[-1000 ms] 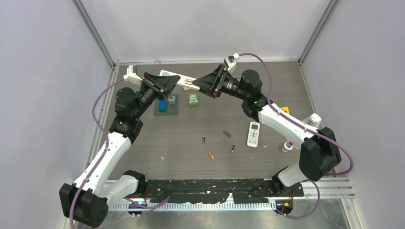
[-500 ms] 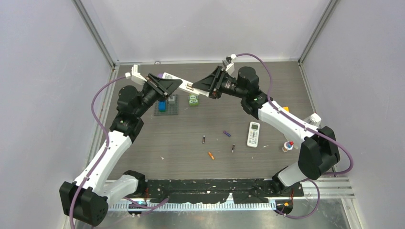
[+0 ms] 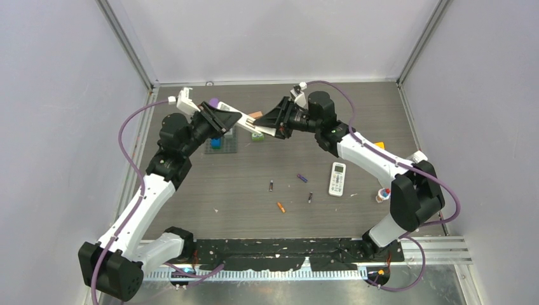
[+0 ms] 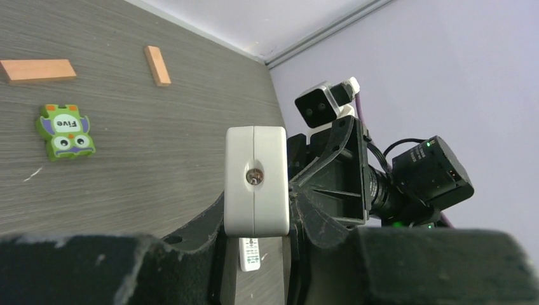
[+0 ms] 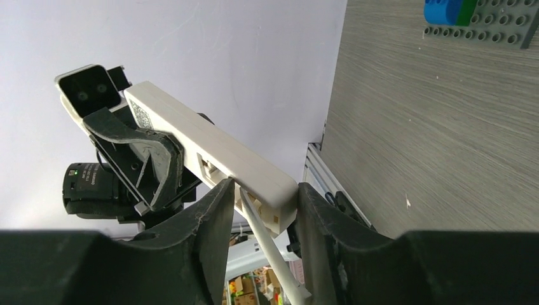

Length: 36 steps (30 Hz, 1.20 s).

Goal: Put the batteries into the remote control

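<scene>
Left hand (image 4: 256,219) pinches the remote (image 4: 254,159) aloft; right hand (image 5: 264,198) pinches its other end. Four batteries (image 3: 280,207) lie on worktop (image 3: 210,184). None loaded; all loading remains.

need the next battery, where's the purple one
In the top view the purple battery lies on the table right of centre, just left of the white remote lying there and beyond a dark battery.

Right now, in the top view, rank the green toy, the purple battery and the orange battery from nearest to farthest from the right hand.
From the right hand, closed on the raised remote:
1. green toy, right beside it, on its near side.
2. purple battery, mid-table.
3. orange battery, toward the near edge.
</scene>
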Motion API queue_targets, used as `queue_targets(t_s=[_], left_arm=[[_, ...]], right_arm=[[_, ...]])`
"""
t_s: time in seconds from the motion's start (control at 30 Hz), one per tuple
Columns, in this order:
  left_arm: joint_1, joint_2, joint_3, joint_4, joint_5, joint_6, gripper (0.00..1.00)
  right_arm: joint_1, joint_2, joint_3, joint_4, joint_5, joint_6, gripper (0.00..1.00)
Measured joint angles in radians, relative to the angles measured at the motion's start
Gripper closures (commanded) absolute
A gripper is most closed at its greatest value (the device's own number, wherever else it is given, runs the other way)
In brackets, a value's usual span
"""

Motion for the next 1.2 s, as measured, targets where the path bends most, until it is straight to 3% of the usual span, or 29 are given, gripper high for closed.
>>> queue_targets(t_s=[0.1,0.27,0.33,0.43,0.5,0.57,0.77,0.97,1.2], left_arm=[[-0.002,0.0,0.004,-0.014,-0.012,0.024,1.0],[0.002,0.006,0.011,-0.054,-0.081,0.117,1.0],[0.005,0.013,0.011,-0.078,-0.1,0.142,1.0],[0.005,0.026,0.011,-0.097,-0.119,0.17,1.0],[0.005,0.034,0.011,-0.1,-0.124,0.182,1.0],[0.005,0.042,0.008,-0.101,-0.124,0.193,1.0],[0.005,0.052,-0.009,-0.129,-0.144,0.237,1.0],[0.005,0.049,-0.03,-0.173,-0.168,0.287,1.0],[0.006,0.043,-0.034,-0.2,-0.055,0.344,1.0]], right_arm=[[0.0,0.007,0.0,-0.007,-0.005,0.0,0.62],[-0.008,0.01,0.0,-0.018,-0.023,0.01,0.56],[-0.011,0.01,0.0,-0.02,-0.028,0.01,0.65],[-0.012,0.011,0.0,-0.019,-0.036,0.015,0.85],[-0.013,0.019,0.0,-0.013,-0.042,0.014,0.93],[-0.013,0.037,0.0,-0.005,-0.047,0.014,0.95],[-0.021,0.092,-0.004,-0.023,-0.044,-0.029,0.95],[-0.044,0.109,0.005,-0.205,0.055,-0.251,0.94],[-0.053,0.248,0.03,-0.391,0.214,-0.49,0.81]])
